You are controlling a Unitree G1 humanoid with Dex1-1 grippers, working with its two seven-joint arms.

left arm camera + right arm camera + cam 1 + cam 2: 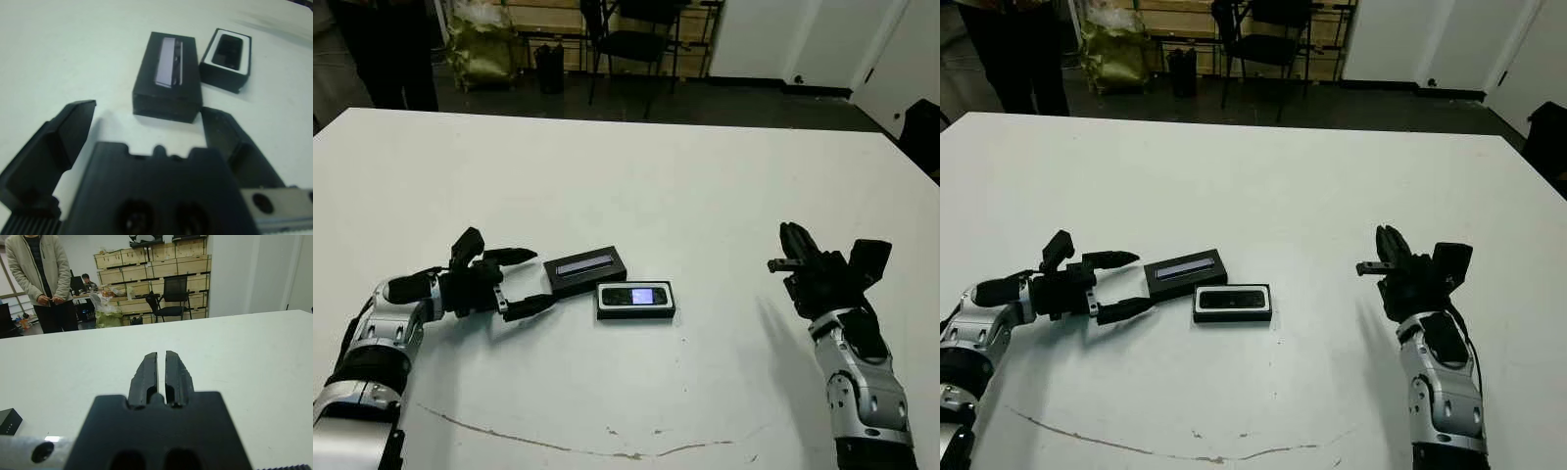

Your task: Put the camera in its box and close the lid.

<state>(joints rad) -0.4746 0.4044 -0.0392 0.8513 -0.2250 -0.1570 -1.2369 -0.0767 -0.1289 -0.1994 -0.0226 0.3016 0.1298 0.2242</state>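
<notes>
So the camera [635, 296] is already sitting in the box [635, 311], screen up, white lining showing round it, about mid-bench [636, 176]. That part looks done to us. What's left is the lid [585, 266], which is lying flat just beside the box on our left-hand side, nearly touching its corner, pale strip facing up.

Our left claw [520, 282] is spread wide with nothing in it, low over the bench and pointed straight at the short end of the lid. From the wrist view the lid sits just past the fingertips [73, 117], not between them yet, though that view is a bit blurry so we can't swear to the gap. Our right claw [781, 262] is well off to the right, fingers pressed together and holding nothing.

We reckon we're on the lid pickup. Next move needs the left claw to slide forward till the fingers straddle the lid, pinch it, lift, then line it up square over the box without bumping it.
</notes>
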